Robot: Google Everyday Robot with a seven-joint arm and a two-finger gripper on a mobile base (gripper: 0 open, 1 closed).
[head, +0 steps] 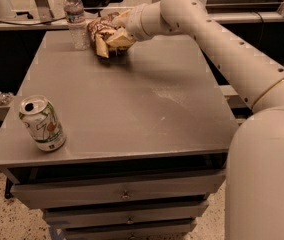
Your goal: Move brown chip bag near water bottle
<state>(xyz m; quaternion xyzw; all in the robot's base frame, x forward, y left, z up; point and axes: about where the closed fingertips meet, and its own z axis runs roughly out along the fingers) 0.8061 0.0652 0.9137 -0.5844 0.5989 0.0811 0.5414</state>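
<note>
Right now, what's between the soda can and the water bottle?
Only bare tabletop, in the camera view; the gripper is letting go of the brown chip bag beside the water bottle.
</note>
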